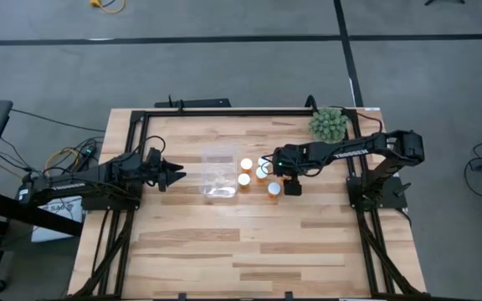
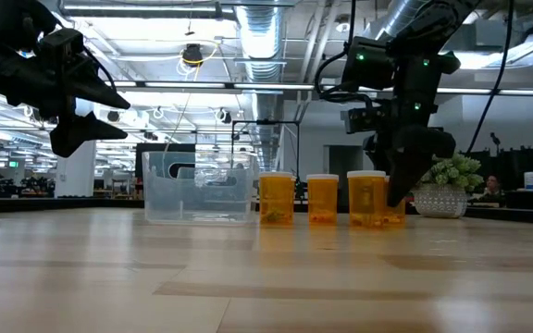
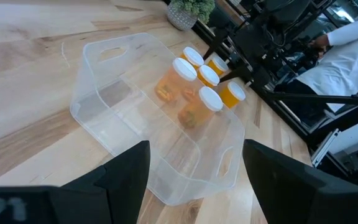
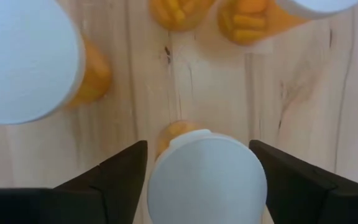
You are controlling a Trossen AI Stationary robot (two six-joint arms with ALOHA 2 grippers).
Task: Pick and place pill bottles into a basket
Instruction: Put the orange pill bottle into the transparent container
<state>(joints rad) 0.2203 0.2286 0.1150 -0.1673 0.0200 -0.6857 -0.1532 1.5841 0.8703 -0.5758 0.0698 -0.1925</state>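
Beside the basket (image 1: 219, 175), six pill bottles (image 1: 246, 164) visible, one between my right gripper (image 4: 197, 163)'s released fingers, left fingers spread.

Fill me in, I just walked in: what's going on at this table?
The right arm's claw has its fingers open around the white cap of one small orange translucent pill bottle, apparently about to grip it. The other bottles stand beside the clear plastic rectangular basket, which looks empty. The left arm's claw waits open, raised on the basket's other side.
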